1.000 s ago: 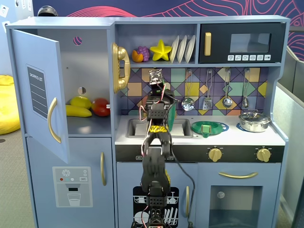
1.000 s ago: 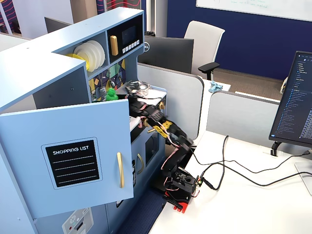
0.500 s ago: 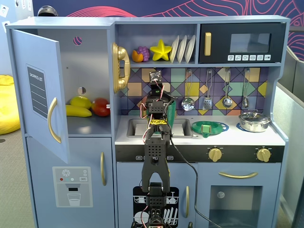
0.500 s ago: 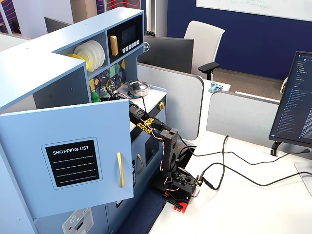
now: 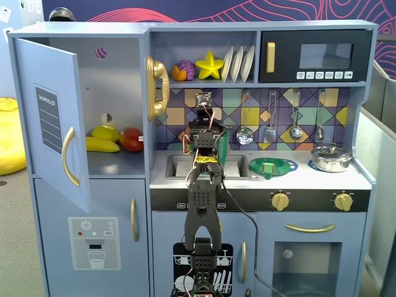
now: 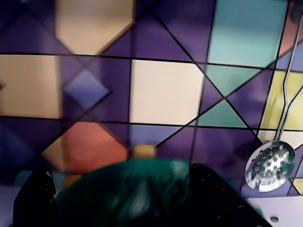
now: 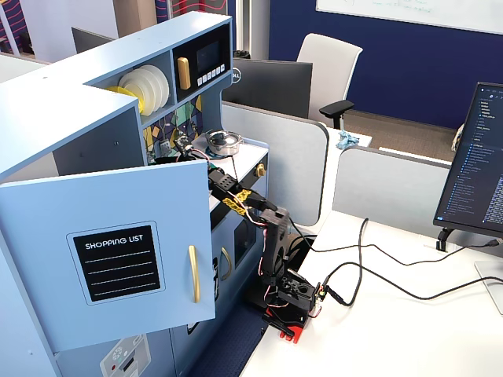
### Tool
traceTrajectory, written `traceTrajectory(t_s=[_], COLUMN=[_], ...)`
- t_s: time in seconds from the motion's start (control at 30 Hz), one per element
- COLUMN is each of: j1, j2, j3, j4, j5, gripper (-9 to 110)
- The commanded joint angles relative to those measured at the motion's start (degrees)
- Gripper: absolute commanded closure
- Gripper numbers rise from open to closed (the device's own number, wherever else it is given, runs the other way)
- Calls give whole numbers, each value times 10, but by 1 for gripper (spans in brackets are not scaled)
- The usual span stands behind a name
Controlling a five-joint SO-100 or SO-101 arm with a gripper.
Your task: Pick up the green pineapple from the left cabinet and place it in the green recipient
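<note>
Green recipient (image 6: 128,189) blurred at wrist view's bottom edge beneath tiled backsplash (image 6: 161,90); claw (image 5: 204,102) part open.

Matt pale-blue painted board on the left cabinet (image 5: 49,117), smooth, with a glossy gold handle (image 5: 69,157); shiny polished metal on the small pot (image 5: 331,158) and the perforated skimmer (image 6: 270,166); smooth, slightly glossy plastic on the banana (image 5: 102,145) and red tomato (image 5: 131,139); dark-green translucent-looking plastic at the green recipient (image 6: 137,189), blurred; matt black plastic on the arm (image 5: 203,204); flat printed pattern on the backsplash (image 6: 165,90).
</note>
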Motion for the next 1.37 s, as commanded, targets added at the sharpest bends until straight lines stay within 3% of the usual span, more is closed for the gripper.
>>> traceTrajectory(t_s=[0.0, 0.3, 0.57, 1.0, 1.33], j1=[-16, 18, 45, 35, 35], j2=[211, 598, 785, 832, 832], j3=[141, 630, 850, 983, 983], j4=[46, 192, 461, 662, 665], j5=[-19, 23, 65, 91, 129], gripper=[75, 76, 82, 82, 82])
